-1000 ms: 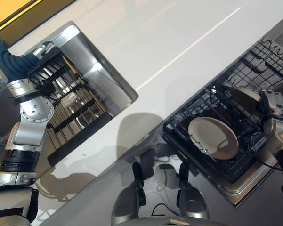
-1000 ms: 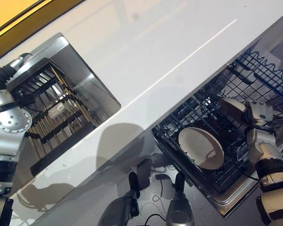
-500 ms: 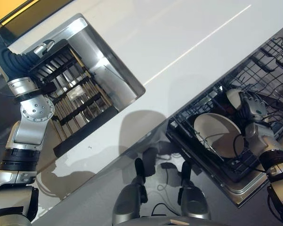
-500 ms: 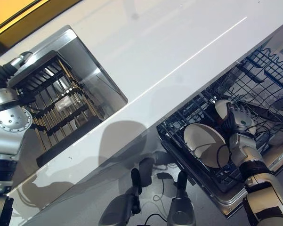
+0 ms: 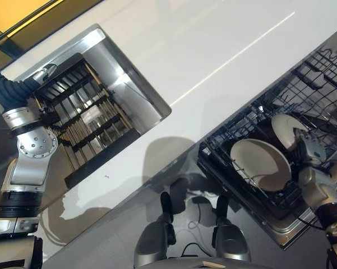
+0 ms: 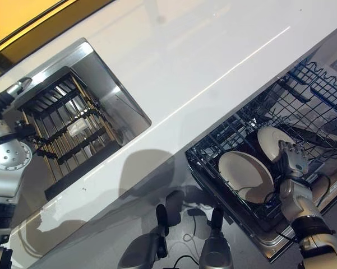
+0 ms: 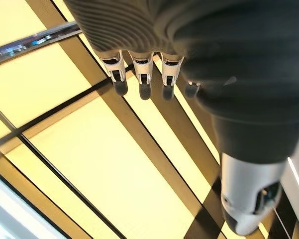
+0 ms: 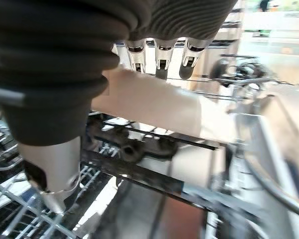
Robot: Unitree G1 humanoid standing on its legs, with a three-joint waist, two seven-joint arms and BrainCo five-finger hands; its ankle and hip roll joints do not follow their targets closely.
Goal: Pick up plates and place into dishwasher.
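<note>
1. Standing on edge in the black wire dishwasher rack [image 5: 252, 120] are two cream plates: a large plate [image 5: 262, 165] toward the rack's front corner and a smaller plate [image 6: 271, 138] just behind it, deeper in the rack.
2. The right hand [image 6: 292, 159] sits at the smaller plate's near edge, fingers spread and nearly straight against its face rather than wrapped round it, so the hand is released.
3. From the right wrist view, the hand's fingers [image 8: 159, 59] point straight out with their dark tips at the cream plate's upper edge, and the rack's dark bars cross below; the eye views cannot give this close look at the contact.
4. Over at the far side, the left hand [image 5: 43, 73] shows in the eye views at the corner of the steel sink [image 6: 109, 73], beside the dark slatted drying rack [image 5: 81, 120] set in it; its fingers are hard to read there.
5. The left wrist view settles it: that hand's fingers [image 7: 143, 79] hang straight and relaxed, holding nothing, with yellow panels beyond them.
6. A white counter [image 5: 213, 50] lies between sink and dishwasher rack.
</note>
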